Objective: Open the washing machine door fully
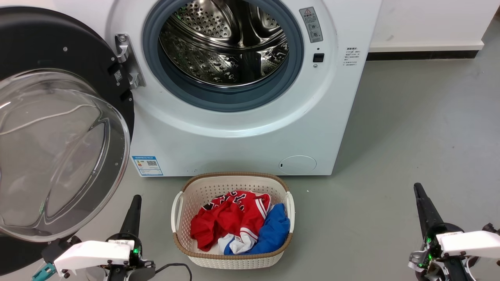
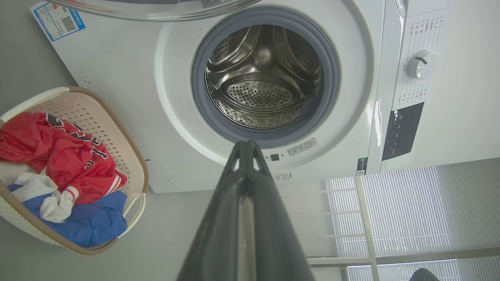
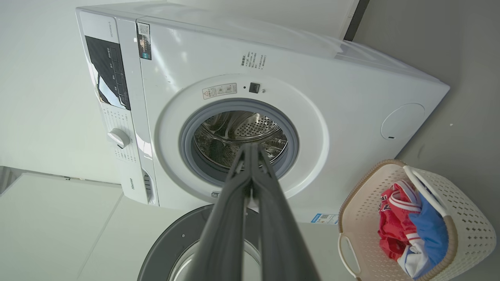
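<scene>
The white washing machine (image 1: 234,144) stands ahead with its steel drum (image 1: 224,43) exposed inside a grey gasket. The washing machine door (image 1: 58,152) is swung wide out to the left on its hinge (image 1: 127,62), its clear domed glass facing me; the door's dark rim (image 3: 168,242) also shows in the right wrist view. My left gripper (image 1: 136,199) is low, just right of the door's lower edge, fingers shut and empty. My right gripper (image 1: 418,189) is at the lower right over the floor, shut and empty. The machine (image 2: 156,97) fills the left wrist view behind my left gripper (image 2: 247,143); my right gripper (image 3: 250,146) points at the machine (image 3: 351,117).
A cream laundry basket (image 1: 203,185) with red, white and blue clothes (image 1: 234,222) sits on the grey floor just in front of the machine, between my grippers. A white wall with a dark skirting (image 1: 422,54) runs behind on the right. White slatted panels (image 2: 410,210) show beside the machine.
</scene>
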Controlling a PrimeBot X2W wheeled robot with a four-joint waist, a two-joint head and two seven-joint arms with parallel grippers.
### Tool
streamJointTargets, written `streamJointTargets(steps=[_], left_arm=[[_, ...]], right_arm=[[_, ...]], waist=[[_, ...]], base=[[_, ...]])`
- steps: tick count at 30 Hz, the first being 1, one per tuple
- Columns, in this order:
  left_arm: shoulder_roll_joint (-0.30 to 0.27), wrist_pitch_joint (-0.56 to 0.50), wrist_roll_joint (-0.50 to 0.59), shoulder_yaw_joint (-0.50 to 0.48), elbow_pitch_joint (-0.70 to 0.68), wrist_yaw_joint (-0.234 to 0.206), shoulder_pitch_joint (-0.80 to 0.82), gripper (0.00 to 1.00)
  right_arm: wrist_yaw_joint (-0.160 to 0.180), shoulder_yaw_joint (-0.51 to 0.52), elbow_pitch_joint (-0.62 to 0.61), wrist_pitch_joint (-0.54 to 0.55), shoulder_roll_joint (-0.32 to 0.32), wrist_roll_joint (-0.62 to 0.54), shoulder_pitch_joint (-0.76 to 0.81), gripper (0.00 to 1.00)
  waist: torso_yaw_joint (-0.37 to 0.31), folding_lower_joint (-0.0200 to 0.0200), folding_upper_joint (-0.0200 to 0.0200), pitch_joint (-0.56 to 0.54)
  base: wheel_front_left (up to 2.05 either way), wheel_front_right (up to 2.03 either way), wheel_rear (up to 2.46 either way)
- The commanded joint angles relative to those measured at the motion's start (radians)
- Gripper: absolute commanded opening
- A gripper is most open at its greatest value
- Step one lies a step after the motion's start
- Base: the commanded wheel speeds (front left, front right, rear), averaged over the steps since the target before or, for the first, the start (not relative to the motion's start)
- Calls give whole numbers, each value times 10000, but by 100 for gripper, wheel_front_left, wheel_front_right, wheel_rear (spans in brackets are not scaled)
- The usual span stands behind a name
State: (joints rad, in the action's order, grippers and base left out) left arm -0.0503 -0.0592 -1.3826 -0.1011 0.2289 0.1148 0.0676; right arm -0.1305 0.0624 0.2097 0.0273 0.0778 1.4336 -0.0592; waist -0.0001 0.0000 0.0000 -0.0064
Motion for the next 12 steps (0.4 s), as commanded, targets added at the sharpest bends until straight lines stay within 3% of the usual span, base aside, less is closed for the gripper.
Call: streamJointTargets(steps=[1, 12], left_arm=[[1, -84, -233, -29, 1, 60, 214, 0], [1, -293, -1146, -87, 84, 117, 315, 0]], right_arm=[[-4, 32, 25, 83, 27, 226, -187, 0], [-3, 93, 162, 311, 1, 1044, -335, 0]], waist=[[0, 0, 0, 5], [0, 0, 0, 41]], base=[[0, 0, 0], [0, 0, 0]])
